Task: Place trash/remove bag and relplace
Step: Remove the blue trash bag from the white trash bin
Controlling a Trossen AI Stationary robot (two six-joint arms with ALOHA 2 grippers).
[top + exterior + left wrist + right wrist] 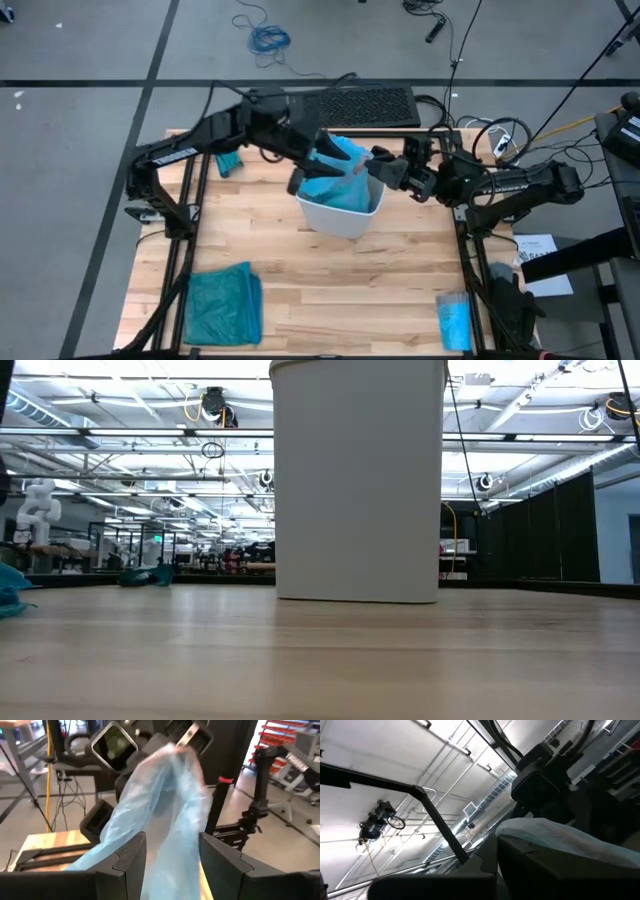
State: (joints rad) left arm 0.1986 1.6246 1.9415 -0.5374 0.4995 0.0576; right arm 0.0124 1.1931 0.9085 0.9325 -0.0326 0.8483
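Nearest the high camera, a crumpled teal-green bag (222,303) lies on the near-left tabletop (340,285), and a small folded blue packet (454,319) near-right. Farther back stands the white plastic bin (343,214), with the thin pale sky-blue liner bag (338,172) bunched over its mouth. Left claw (318,168) is part-open around the film; right claw (378,165) is pinched shut on its edge. This looks like the bag-handling step; next calls for spreading the liner and pushing it down into the bin.

The light wooden bench (330,275) carries a white bin (343,213) near its centre. A teal-green bag (222,304) lies at seven o'clock, a small folded blue packet (455,319) at five o'clock, and another teal piece (229,161) at ten o'clock.
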